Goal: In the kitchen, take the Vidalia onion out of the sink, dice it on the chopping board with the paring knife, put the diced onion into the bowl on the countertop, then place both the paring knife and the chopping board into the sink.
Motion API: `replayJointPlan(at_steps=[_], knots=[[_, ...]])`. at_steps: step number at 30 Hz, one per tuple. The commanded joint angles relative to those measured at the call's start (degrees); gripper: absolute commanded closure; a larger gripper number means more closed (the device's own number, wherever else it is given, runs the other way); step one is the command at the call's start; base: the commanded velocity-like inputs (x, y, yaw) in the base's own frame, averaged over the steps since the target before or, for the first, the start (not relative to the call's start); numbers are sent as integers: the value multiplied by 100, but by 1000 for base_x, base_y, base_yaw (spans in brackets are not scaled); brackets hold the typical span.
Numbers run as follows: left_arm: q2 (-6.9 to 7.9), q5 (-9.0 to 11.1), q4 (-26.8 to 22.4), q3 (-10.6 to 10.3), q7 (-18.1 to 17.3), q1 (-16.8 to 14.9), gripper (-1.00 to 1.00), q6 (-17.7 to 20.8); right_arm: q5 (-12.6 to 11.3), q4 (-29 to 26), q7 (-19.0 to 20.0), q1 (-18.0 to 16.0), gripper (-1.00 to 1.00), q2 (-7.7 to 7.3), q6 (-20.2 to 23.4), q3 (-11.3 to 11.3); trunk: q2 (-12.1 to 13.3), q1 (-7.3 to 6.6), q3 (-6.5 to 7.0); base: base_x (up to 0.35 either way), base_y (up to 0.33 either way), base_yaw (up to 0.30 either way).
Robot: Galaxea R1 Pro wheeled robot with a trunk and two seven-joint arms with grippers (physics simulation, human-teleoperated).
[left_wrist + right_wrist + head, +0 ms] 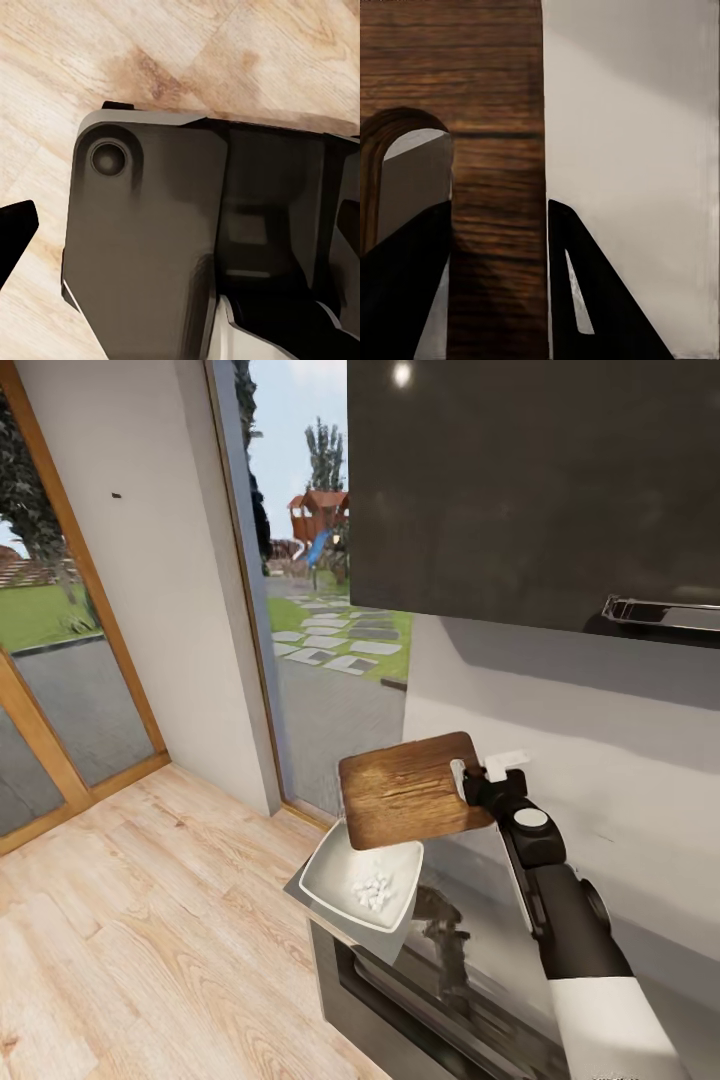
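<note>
The right claw is clenched on the chopping board, gripping it by the end with the handle slot and holding it up in the air, nearly flat and slightly tilted. In the right wrist view one finger passes through the slot and the other finger sits against the board's outer edge, so the wooden strip between slot and edge is pinched between them.

Just below the claw's load, and partly covered by it, the white bowl rests on the corner of the grey desk; a small heap of diced onion (pale little cubes) lies inside it.

The left claw's dark fingertip shows over the wooden floor, beside part of the robot's dark body; I cannot tell whether that claw is released or clenched.
</note>
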Motion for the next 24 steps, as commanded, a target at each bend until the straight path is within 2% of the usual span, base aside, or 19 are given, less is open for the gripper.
replayJointPlan(at_steps=[1,4,5,9,11,17,21,22,24], knots=[[-4,37,4,24,-6,-4,-100,-17,2,-7,45,-5,100,3,39,-164,-12,3,-12,0,0,0],[-4,38,4,24,-7,-4,-100,-17,-2,-7,45,-5,100,3,65,-473,-12,3,-12,0,0,0],[-4,37,4,24,-7,-4,-100,-15,-3,-7,45,-4,100,3,130,-707,-12,3,-12,0,0,0],[-4,38,4,24,-9,-4,-100,-15,-3,-11,45,-8,100,0,616,-1018,-12,3,-12,0,0,0],[-4,36,4,24,-12,-4,-100,-16,2,-14,45,-10,100,-4,811,-1074,-12,3,-12,0,0,0],[6,39,4,24,-14,-4,-100,-17,5,-30,37,-11,100,-10,1033,-1114,-12,3,-12,0,0,0],[10,39,4,24,-14,-4,-100,-17,6,-211,36,-15,100,-25,1590,-1122,-12,3,-12,0,0,-46],[11,38,4,24,-14,-4,-100,-17,6,-235,36,-16,100,-37,1656,-1122,-12,3,-12,0,0,-163],[13,36,4,24,-14,-4,-100,-17,6,-314,36,-19,100,-159,1955,-1123,-12,3,-12,0,0,-241]])
